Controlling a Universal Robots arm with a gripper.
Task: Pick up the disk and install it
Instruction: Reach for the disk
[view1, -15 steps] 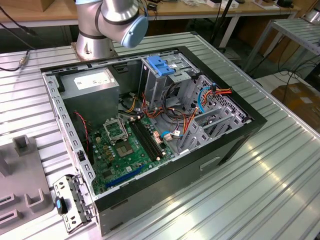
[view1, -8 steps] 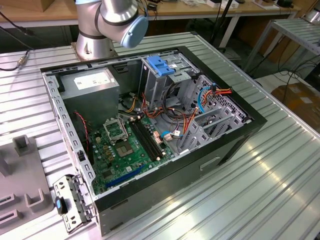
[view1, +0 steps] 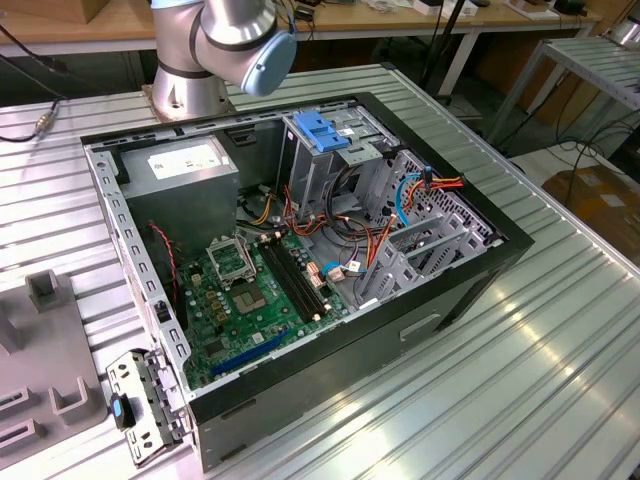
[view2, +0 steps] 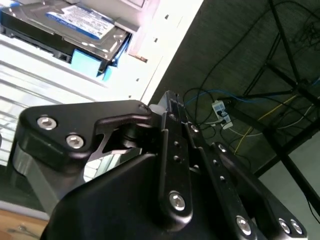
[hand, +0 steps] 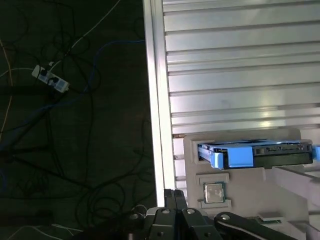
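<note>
The disk (view2: 75, 25) is a silver-grey drive with a white-and-blue label and blue side rails. It stands upright on its edge in a pale grey holder (hand: 190, 150) on the ribbed metal table, close to the table's edge; in the first wrist view the disk (hand: 255, 152) shows edge-on. My gripper (view2: 165, 165) hangs apart from the disk with nothing seen in it, and its black body (hand: 175, 222) also shows in the first wrist view. In the exterior view the open computer case (view1: 300, 250) lies on the table, with the arm's base (view1: 215, 50) behind it.
Inside the case are a metal drive cage with a blue latch (view1: 325, 130), a grey power-supply box (view1: 185, 170), a green motherboard (view1: 250, 290) and loose cables. A small square chip (hand: 214, 192) sits in the holder near the disk. Grey fixtures (view1: 40, 340) stand at the exterior view's left.
</note>
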